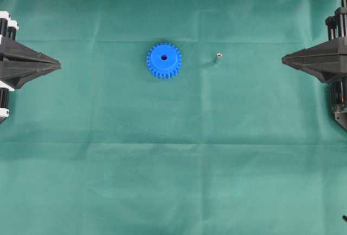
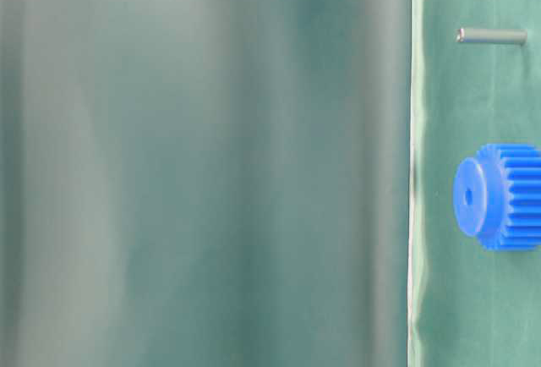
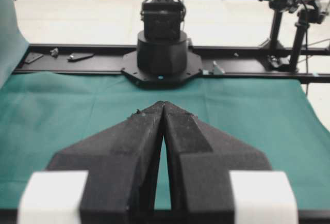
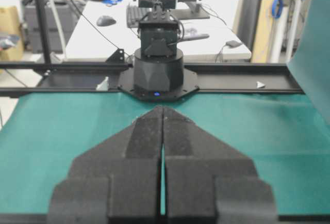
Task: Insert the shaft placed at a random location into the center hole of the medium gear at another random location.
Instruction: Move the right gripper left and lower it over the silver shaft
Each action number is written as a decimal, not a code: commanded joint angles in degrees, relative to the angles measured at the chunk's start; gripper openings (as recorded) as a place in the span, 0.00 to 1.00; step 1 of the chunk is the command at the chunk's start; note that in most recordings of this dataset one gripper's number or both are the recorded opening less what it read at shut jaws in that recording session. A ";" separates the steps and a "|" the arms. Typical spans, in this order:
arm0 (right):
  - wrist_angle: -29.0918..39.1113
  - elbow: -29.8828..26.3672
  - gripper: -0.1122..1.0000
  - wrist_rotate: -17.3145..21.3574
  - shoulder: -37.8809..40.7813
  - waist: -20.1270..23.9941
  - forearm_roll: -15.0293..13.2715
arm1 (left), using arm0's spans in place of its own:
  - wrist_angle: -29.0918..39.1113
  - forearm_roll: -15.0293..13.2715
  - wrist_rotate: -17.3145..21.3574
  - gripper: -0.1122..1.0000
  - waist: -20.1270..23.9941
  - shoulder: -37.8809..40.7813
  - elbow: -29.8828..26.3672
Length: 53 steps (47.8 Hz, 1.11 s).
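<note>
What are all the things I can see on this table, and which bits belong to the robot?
medium gear: one, bright blue, lying flat on the cloth a little left of the middle, toothed rim all round
center hole: one, dark, in the middle of the gear's face, nothing in it
shaft: one, silvery-grey metal pin, standing on end on the cloth to the right of the gear, apart from it
cloth: one, dark green, creased, covering the table
left gripper: one, black, at the left edge, tips together, holding nothing
right gripper: one, black, at the right edge, tips together, holding nothing
</note>
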 commanded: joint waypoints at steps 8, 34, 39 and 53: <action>0.00 -1.85 0.11 0.35 2.81 -1.93 0.00 | 1.14 0.62 -0.70 0.10 -0.18 0.18 -2.11; -6.42 -1.58 0.59 0.35 20.30 -10.11 0.00 | 1.49 0.62 -0.70 0.10 -0.18 0.18 -2.02; -9.67 -1.23 0.87 -0.09 26.81 -11.43 0.00 | 1.49 0.62 -0.70 0.10 -0.18 0.26 -2.02; -18.81 -1.58 0.83 -0.53 41.84 -14.59 0.18 | 1.49 0.62 -0.70 0.10 -0.18 0.35 -1.93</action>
